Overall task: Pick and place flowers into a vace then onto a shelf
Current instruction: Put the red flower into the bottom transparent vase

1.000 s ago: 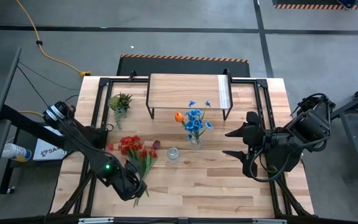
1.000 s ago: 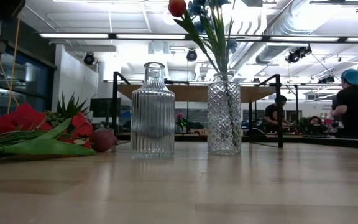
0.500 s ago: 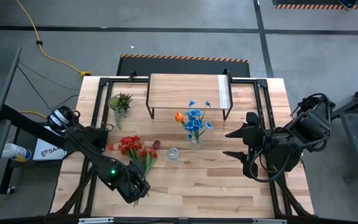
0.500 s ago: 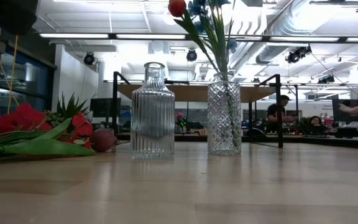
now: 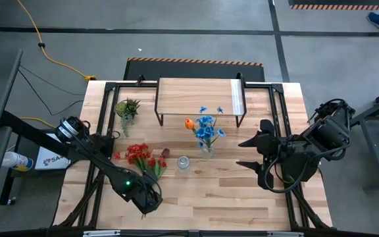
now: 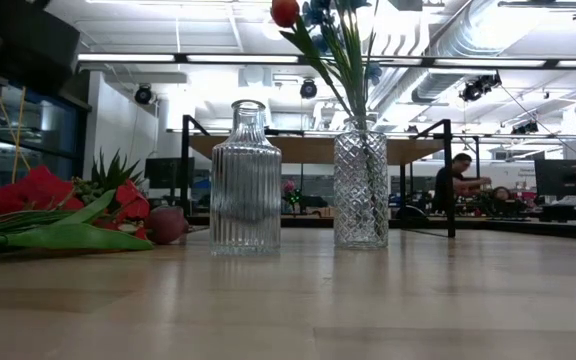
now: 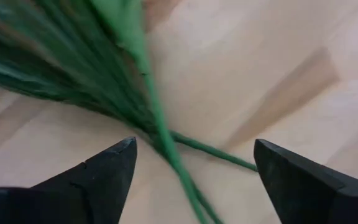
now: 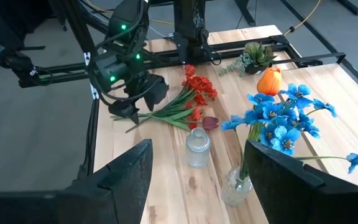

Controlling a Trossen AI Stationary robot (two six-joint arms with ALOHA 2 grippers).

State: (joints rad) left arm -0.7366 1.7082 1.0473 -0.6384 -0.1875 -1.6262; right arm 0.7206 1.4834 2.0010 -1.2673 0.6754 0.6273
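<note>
The red-bloomed bunch [image 5: 139,157] lies flat on the table at the left, its green stems [image 7: 160,130] pointing toward the near edge. My left gripper [image 5: 149,199] is open over the stem ends, one finger on either side of them [image 7: 194,149]; I see no touch. The dark maroon tulip [image 5: 164,153] lies beside the red blooms. An empty ribbed glass bottle [image 5: 183,162] stands mid-table. A cut-glass vase [image 6: 360,190] holds the blue bunch [image 5: 206,128] and the orange tulip [image 5: 189,123]. My right gripper [image 5: 241,151] waits open at the right.
The shelf [image 5: 199,97], a wooden plank on black legs, stands at the table's far middle, just behind the vase. A small green leafy tuft [image 5: 127,107] stands at the far left. People show in the room beyond the table in the low view.
My left gripper has gone a little toward the table's right and near edges, along the red bunch's stems toward their ends, and has come lower. The flowers and both glass vessels have stayed where they were.
</note>
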